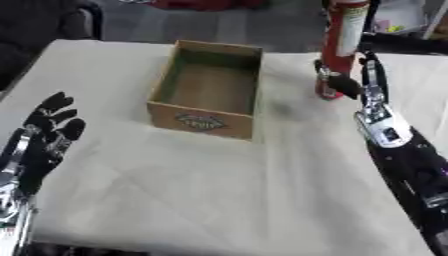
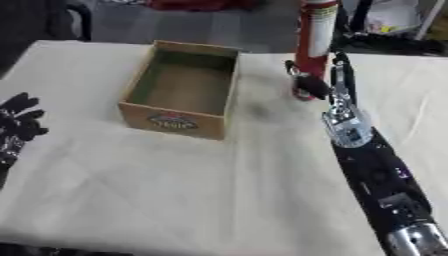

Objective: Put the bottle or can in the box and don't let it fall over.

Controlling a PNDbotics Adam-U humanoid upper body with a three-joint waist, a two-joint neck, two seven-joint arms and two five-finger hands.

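A tall red bottle [image 1: 343, 40] with a pale label stands upright at the table's far right, right of the box. The open cardboard box [image 1: 203, 121] sits mid-table with a printed logo on its near wall, and nothing shows inside it. My right hand [image 1: 378, 117] is at the bottle's lower part. Its fingers [image 1: 374, 72] run straight up along the bottle's right side, and the thumb [image 1: 344, 85] lies across the front near the base. My left hand [image 1: 45, 134] rests open at the lower left, fingers up, far from both.
A cream cloth covers the table [image 1: 219, 190]. A dark chair [image 1: 44, 22] stands past the far left corner. Red and white clutter lies beyond the far edge, behind the bottle.
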